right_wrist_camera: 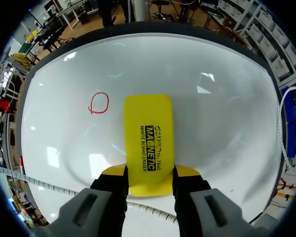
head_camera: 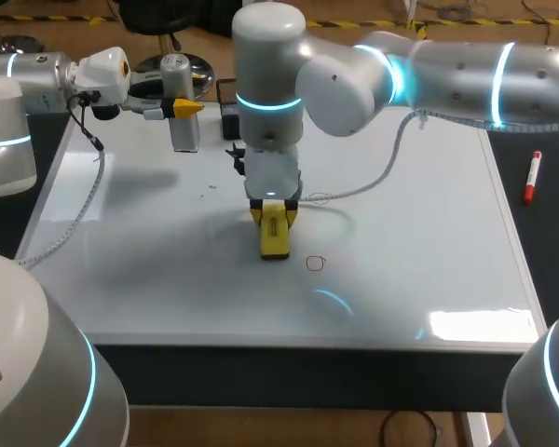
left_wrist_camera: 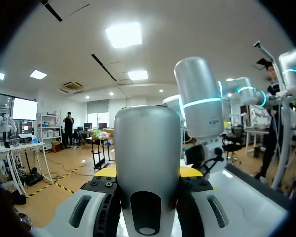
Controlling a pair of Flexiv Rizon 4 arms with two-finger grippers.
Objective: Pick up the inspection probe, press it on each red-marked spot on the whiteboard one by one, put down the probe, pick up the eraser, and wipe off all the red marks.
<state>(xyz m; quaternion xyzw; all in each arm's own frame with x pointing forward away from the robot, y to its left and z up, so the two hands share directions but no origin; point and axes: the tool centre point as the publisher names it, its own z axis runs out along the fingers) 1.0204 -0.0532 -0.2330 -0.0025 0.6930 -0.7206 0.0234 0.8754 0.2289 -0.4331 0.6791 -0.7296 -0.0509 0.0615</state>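
The right gripper (right_wrist_camera: 149, 174) is clamped on the eraser (right_wrist_camera: 148, 138), which lies flat on the whiteboard (head_camera: 429, 223) just beside one of the two red marks (head_camera: 315, 264) visible. Wiping is not yet finished. The left gripper (head_camera: 186, 108) is closed around the probe (head_camera: 184, 135), upright at the board's far edge and apparently not yet released.

whiteboard (head_camera: 429, 233): shiny, smooth, white | eraser (head_camera: 275, 233): smooth yellow plastic | probe (head_camera: 184, 130): grey, looks like metal, soft shine | right arm (head_camera: 447, 74): smooth, glossy grey shell
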